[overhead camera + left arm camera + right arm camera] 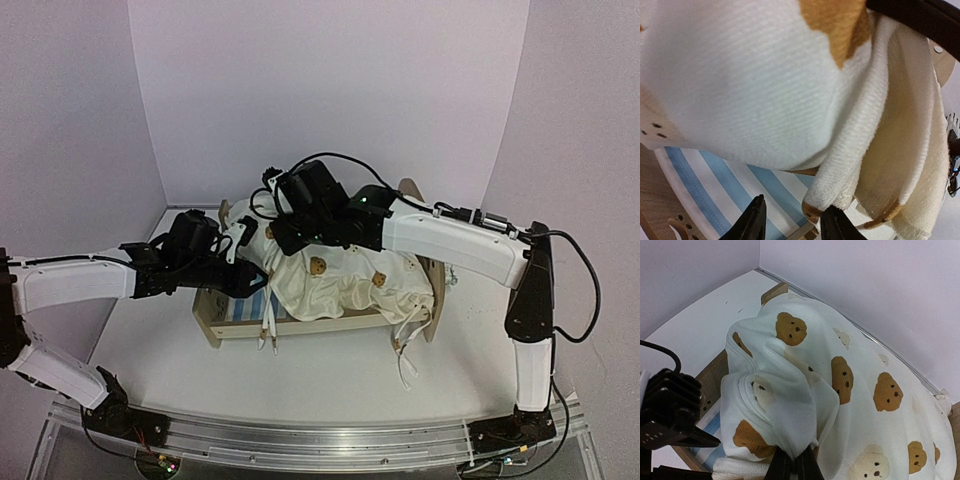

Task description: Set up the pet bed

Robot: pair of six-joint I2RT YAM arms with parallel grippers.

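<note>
The pet bed (300,325) stands mid-table, its rounded headboard (410,190) at the right and its blue-and-white striped mattress (245,312) showing at the left end. A cream bear-print quilt (340,275) lies bunched over most of it. My right gripper (792,467) is shut on a pinched fold of the quilt (855,370) near the bed's left end. My left gripper (792,225) hovers low over the mattress (725,185), jaws apart. A rolled edge of the quilt (850,165) hangs between the fingers and touches the right finger (836,226).
White tie strings (268,335) dangle over the bed's front rail, more at the right (405,360). Both grippers are close together above the bed's left half. White walls enclose the table on three sides. An aluminium rail (320,440) runs along the near edge.
</note>
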